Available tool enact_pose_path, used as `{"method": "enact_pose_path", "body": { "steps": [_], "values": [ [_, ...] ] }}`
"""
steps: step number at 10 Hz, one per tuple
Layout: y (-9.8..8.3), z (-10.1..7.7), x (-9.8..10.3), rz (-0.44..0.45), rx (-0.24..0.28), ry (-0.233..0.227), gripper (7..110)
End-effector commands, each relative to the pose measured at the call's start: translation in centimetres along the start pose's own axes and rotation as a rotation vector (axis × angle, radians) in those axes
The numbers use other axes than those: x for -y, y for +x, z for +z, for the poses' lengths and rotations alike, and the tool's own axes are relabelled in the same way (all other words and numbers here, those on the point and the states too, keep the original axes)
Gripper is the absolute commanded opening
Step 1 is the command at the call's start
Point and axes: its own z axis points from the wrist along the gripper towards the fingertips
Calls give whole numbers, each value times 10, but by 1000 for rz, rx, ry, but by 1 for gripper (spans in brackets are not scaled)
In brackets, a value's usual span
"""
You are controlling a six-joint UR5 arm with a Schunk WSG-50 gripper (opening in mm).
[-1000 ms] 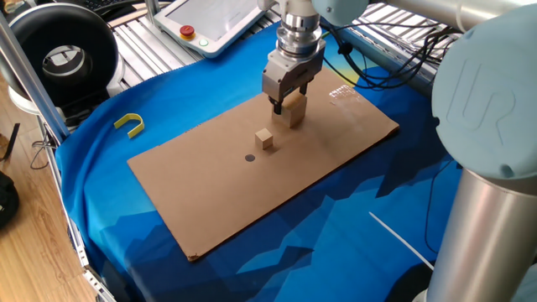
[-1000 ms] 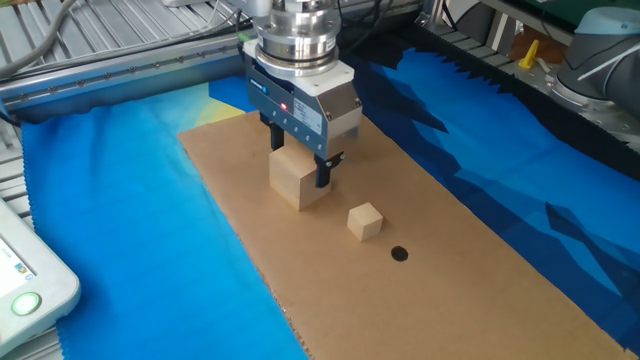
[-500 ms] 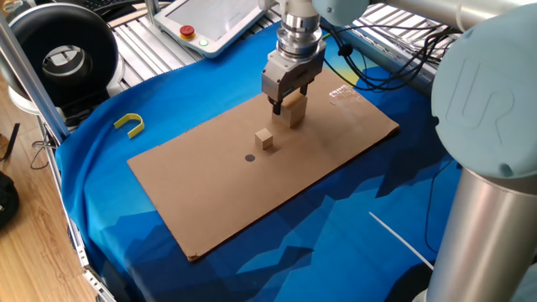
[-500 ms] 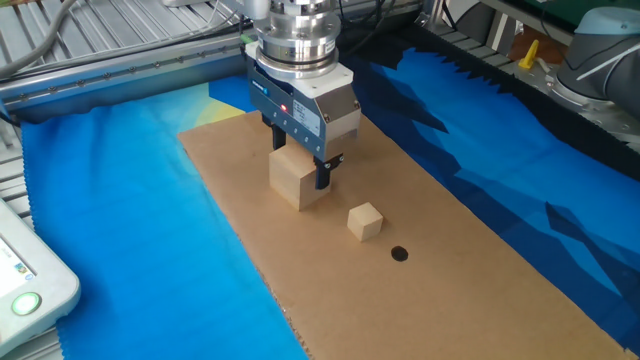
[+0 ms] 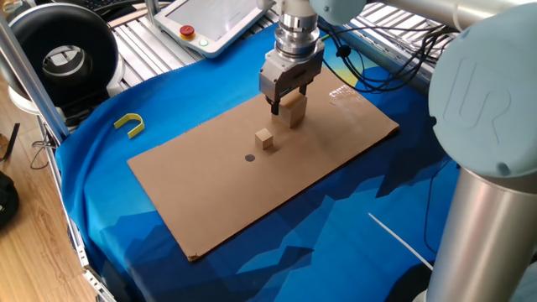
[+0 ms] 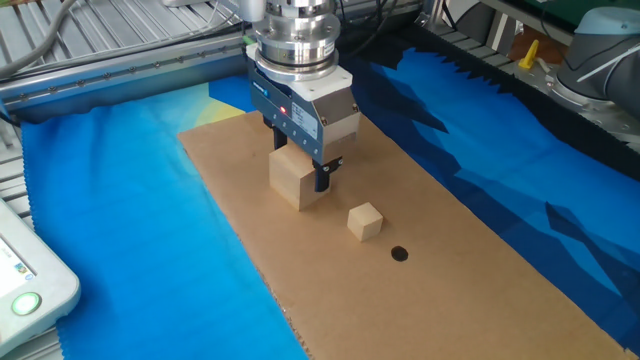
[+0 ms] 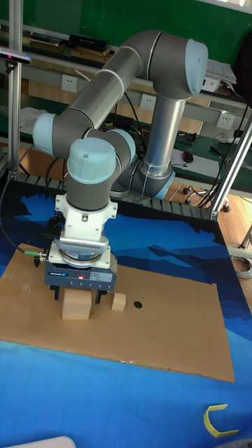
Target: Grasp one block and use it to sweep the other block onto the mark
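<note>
Grasp stage: the gripper (image 6: 297, 171) straddles the big block (image 6: 295, 178), fingers apparently closed on it (hard to confirm); next, push the small cube (image 6: 365, 221) toward the dot (image 6: 399, 254)

We see a brown cardboard sheet (image 5: 277, 180) lying flat on a blue cloth (image 5: 126, 168) that covers the tabletop; the cloth carries darker blue jagged patterns. On the cloth, well apart from the cardboard, lies a small yellow U-shaped piece (image 5: 129, 124), which also shows near the bottom edge of the tall fixed view (image 7: 218, 421). Behind the cloth sits a white pendant with a screen and a red button (image 5: 186, 32). To the side we notice a black round device with a white emblem (image 5: 63, 52). A whitish scuffed tape patch (image 5: 342, 94) marks the cardboard's far corner. Black cables (image 5: 394, 63) trail over a metal slatted surface.
</note>
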Motion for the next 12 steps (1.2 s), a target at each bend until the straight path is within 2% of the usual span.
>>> {"method": "enact_pose_path", "body": {
  "steps": [1, 2, 3, 5, 6, 7, 8, 9, 10, 11, 12],
  "values": [
    [1, -2, -4, -77, -5, -24, 7],
    [-1, -3, -7, -144, 7, -41, 7],
    [-1, -3, -11, -142, 7, -57, 66],
    [4, -3, -3, -100, -14, -29, 66],
    [4, -3, 2, -43, -19, -4, 44],
    [3, -4, 14, -16, -24, 48, 44],
    [5, -4, 9, -3, -30, 28, 7],
    [5, -4, 12, -2, -31, 37, 7],
    [4, -5, 8, 0, -30, 23, 7],
    [3, -5, 1, -43, -25, -8, 7],
    [3, -7, -13, -121, -16, -80, 44]
  ]
}}
